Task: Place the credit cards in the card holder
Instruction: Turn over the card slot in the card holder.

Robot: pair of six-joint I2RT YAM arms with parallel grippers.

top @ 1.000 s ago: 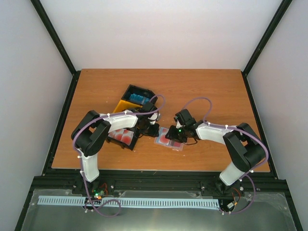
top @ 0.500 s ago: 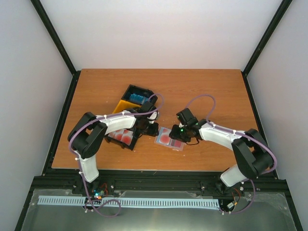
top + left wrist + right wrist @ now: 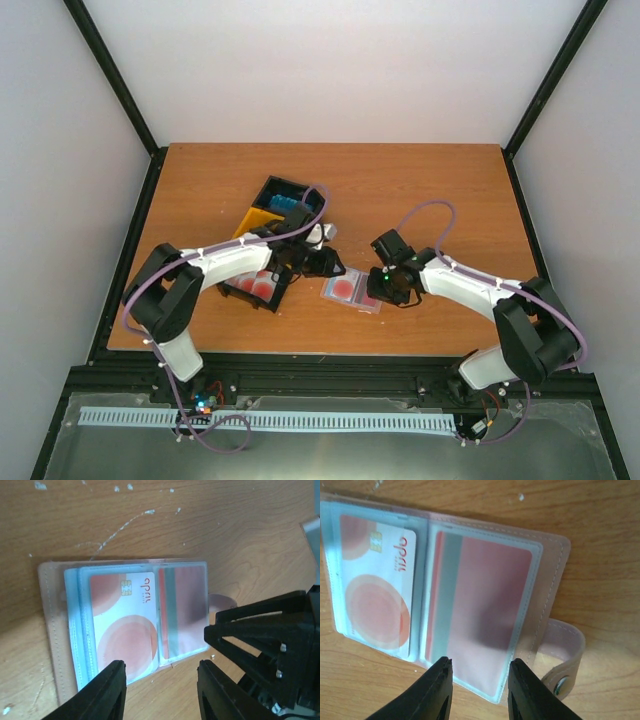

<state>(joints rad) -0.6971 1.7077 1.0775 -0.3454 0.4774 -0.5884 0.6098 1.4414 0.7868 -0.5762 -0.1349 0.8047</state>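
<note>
The tan-pink card holder (image 3: 350, 291) lies open flat on the table between my two grippers. Its left clear sleeve holds a white credit card with red circles (image 3: 125, 625), and its right sleeve holds a red credit card (image 3: 480, 610) lying face down. My left gripper (image 3: 160, 690) hovers open at the holder's near edge with only bare wood between its fingers. My right gripper (image 3: 479, 690) is open too, just above the near edge of the right sleeve, holding nothing. More red cards (image 3: 252, 285) and light blue cards (image 3: 283, 203) sit in the tray.
A three-bin tray (image 3: 255, 222), black, yellow and black, stands left of the holder under my left arm. The holder's snap strap (image 3: 567, 650) sticks out on its right side. My right gripper's black frame (image 3: 270, 645) fills the right of the left wrist view.
My left gripper has risen beside the card holder and its jaws have opened. My right gripper has shifted slightly right and toward the near edge.
</note>
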